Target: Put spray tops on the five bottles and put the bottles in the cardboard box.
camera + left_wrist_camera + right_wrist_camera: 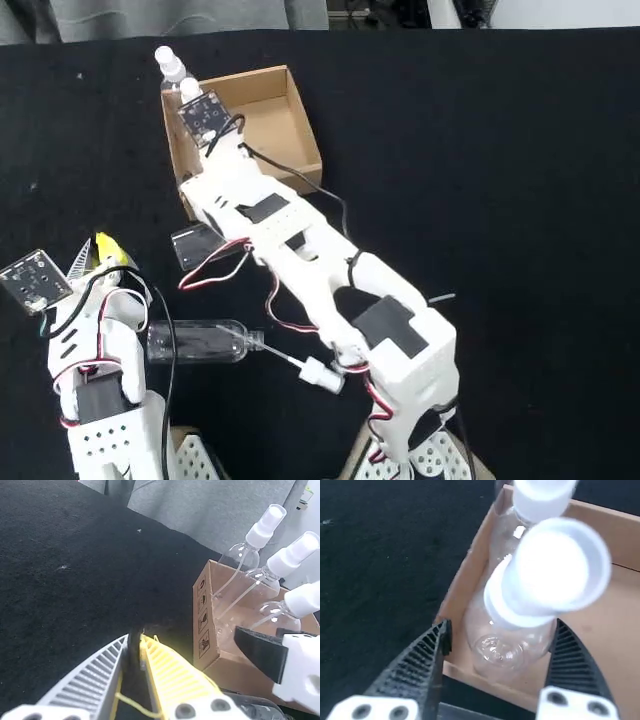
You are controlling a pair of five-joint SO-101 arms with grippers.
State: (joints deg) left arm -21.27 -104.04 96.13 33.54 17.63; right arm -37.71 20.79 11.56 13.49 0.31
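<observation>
**Markings.** The outer wall of the cardboard box (202, 617) carries a column of small dark printed symbols. They look like package-handling signs.

**Right arm.** It is stretched from the near edge diagonally across the black counter (500, 200) to the box's near left corner. The right tool (501, 627) hangs over that corner with its jaws apart. They straddle an upright capped bottle (495, 655) without gripping it, and a gap shows on each side. Whether the left-hand jaw is inside or outside the box wall cannot be told.

**Left arm.** It is folded low at the near left. The left tool (134, 641) has its grey and yellow jaws together, holding nothing.

**Task items.** Two more capped bottles (245, 555) stand along the box's left side. One uncapped bottle (200, 342) lies on the counter between the arm bases. A loose spray top (322, 376) is just beside it, its tube pointing at the neck.
</observation>
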